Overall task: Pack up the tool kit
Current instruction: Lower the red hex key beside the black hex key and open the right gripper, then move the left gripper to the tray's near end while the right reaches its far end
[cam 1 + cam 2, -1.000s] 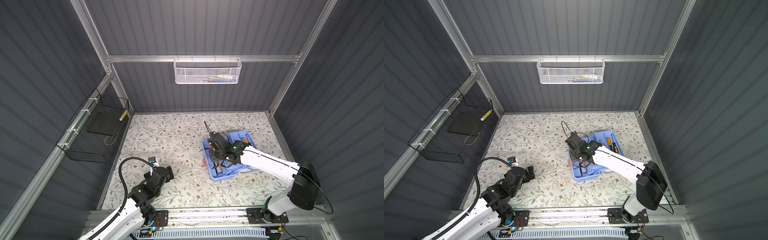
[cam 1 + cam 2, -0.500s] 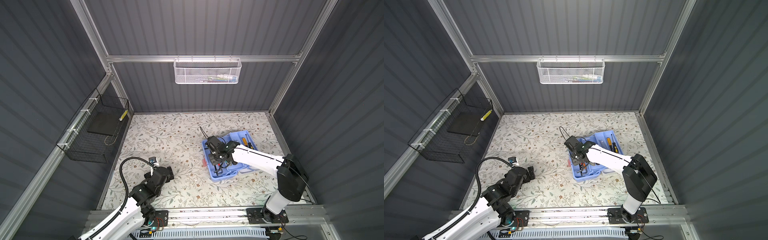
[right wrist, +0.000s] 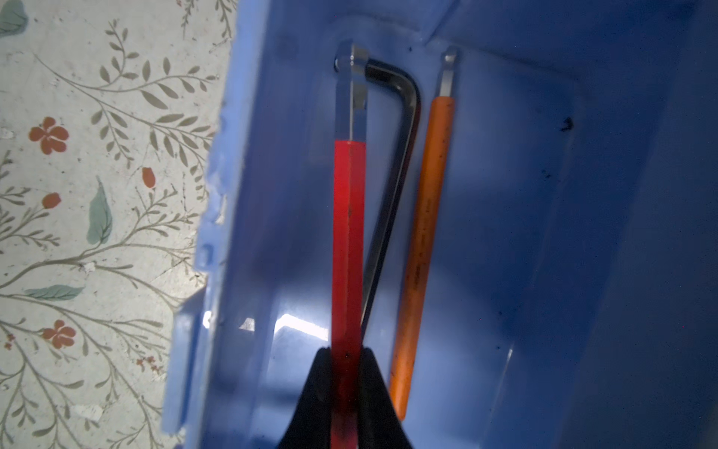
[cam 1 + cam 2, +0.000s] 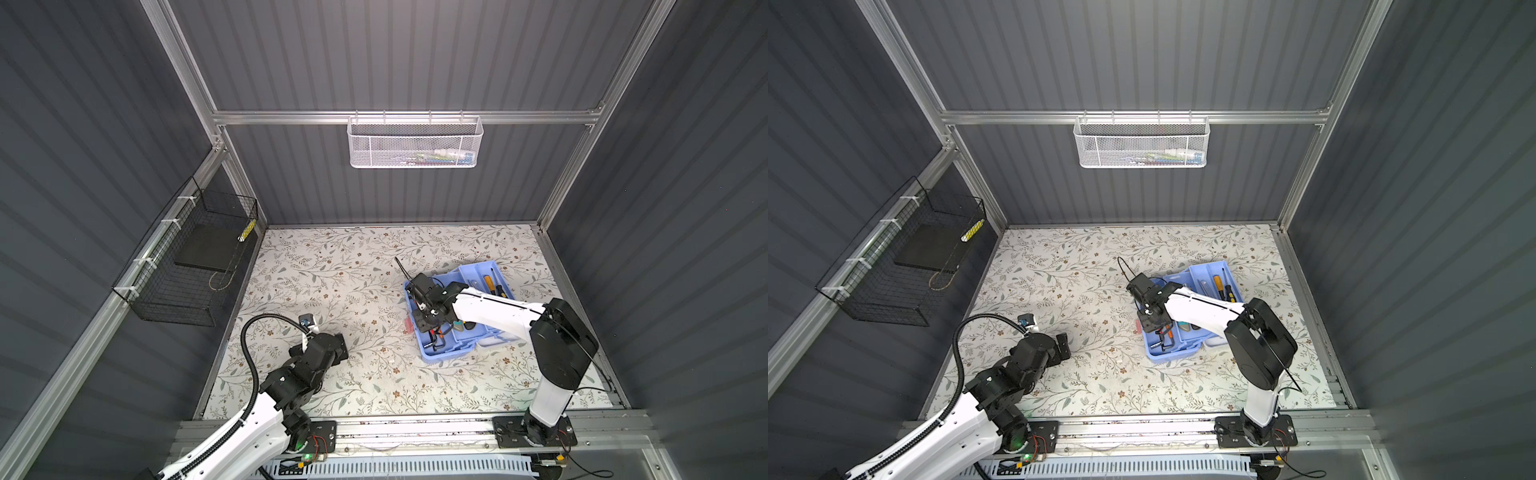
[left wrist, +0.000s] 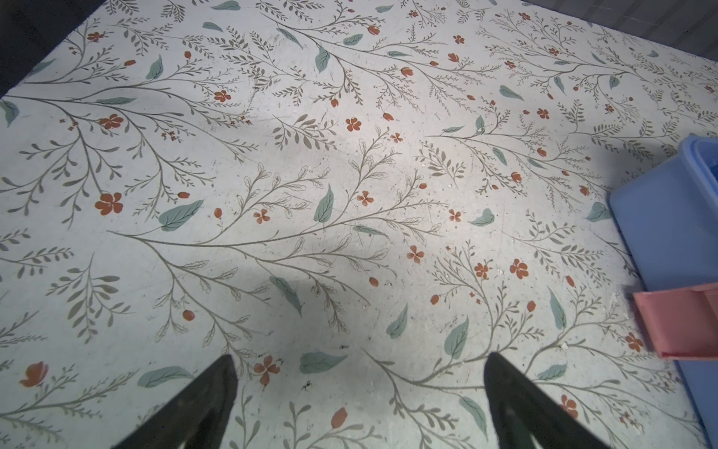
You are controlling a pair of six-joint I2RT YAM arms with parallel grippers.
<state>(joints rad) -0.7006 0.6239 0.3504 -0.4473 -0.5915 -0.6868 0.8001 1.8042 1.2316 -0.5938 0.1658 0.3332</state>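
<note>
Plainly, three tools show in one compartment of the blue box (image 4: 446, 358), right of centre in a top view: a red-sleeved key (image 3: 349, 233), a black hex key (image 3: 410, 97) and an orange-sleeved key (image 3: 423, 217). The right gripper (image 3: 347, 369) pinches the red one, its rear end hidden between the fingers (image 3: 311, 404). Its metal tip points away from them, long axis parallel to the box wall. The left gripper (image 5: 359, 373) hangs spread wide above the table (image 5: 272, 175).
</note>
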